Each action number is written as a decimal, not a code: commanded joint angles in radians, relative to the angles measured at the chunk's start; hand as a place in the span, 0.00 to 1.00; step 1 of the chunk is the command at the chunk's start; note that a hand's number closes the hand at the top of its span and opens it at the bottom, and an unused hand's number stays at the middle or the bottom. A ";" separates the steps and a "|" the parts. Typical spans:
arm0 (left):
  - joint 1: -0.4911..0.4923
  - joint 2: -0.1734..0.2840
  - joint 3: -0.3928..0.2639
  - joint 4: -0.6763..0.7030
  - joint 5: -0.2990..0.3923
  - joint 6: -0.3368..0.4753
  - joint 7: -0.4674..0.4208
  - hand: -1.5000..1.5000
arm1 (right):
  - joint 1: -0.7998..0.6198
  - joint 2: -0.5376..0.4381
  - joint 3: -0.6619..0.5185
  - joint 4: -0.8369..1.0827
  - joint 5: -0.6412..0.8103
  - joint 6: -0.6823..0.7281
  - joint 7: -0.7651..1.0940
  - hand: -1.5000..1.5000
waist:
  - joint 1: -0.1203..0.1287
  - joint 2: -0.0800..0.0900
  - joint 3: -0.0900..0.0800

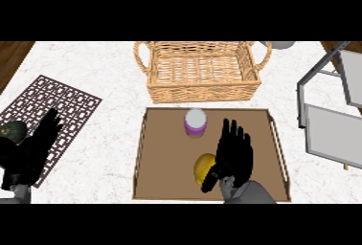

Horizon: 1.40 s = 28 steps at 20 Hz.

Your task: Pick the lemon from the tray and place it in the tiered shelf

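Risk | you could have nudged the small yellow oval lemon (203, 167) against the purple jar (195, 122) | lemon lay smooth, unmarked, on the brown wooden tray (166, 191), touching your right hand (233, 155) | fingers straight, unclosed | left hand (35, 143) rested open at left | grey tiered shelf (332, 119) stood well apart.

A tray (212, 194) is sitting mid-counter, holding a lemon (203, 167) in front of a cup (195, 122). A basket (201, 72) is standing behind it, shelf (331, 112) to its right, mat (50, 110) to its left.
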State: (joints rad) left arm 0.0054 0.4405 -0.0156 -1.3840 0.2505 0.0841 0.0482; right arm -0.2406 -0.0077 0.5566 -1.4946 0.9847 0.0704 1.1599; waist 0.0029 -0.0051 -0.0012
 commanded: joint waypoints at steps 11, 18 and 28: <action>0.032 0.003 0.054 0.009 -0.009 -0.075 -0.037 0.50 | -0.063 0.008 -0.037 0.227 -0.053 -0.093 0.030 1.00 | 0.009 0.007 0.001; 0.015 -0.019 0.064 -0.013 -0.027 -0.051 0.016 0.50 | 0.005 0.008 -0.010 0.107 0.067 -0.029 0.034 1.00 | -0.001 0.004 0.001; 0.041 -0.056 0.058 -0.049 -0.050 -0.040 0.040 0.50 | 0.095 -0.195 0.014 -0.289 0.099 0.084 -0.135 1.00 | -0.016 -0.002 0.001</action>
State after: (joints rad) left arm 0.0227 0.4010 0.0484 -1.3972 0.2022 0.0331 0.0639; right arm -0.2008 -0.0660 0.5864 -1.5683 1.1197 0.0555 1.0756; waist -0.0022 -0.0051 -0.0005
